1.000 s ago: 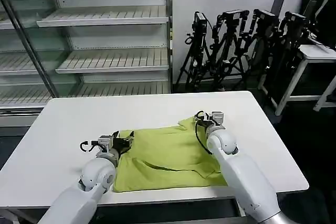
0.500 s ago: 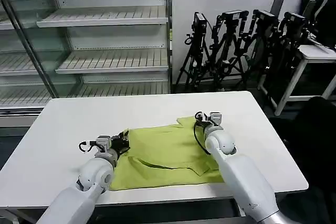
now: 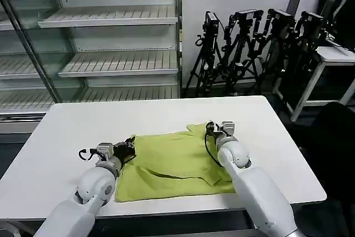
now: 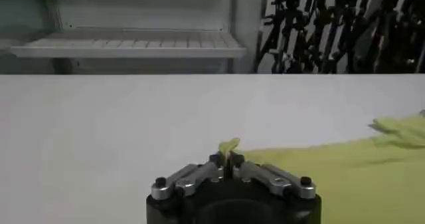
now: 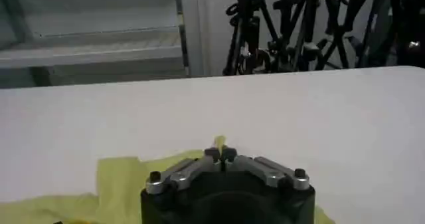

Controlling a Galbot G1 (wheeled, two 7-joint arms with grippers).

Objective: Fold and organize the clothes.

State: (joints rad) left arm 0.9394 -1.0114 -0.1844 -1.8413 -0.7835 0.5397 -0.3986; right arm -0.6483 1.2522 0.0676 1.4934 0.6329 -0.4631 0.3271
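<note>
Head view: lime shirt spread flat on the white table, left claw at its far-left corner, right claw at the far-right edge, probably a sleeve. Left wrist view: left claw pinched closed on a fabric tip. Right wrist view: right claw likewise clamped on a yellow-green fold.

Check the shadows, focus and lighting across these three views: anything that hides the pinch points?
Head view: even light, a soft shadow under the plain lime short-sleeved shirt, the white table bright. Left wrist view: left pincer sharp, shut on a shirt edge; background shelves soft. Right wrist view: right pincer clear, shut on fabric; the tripods behind it are softer.
</note>
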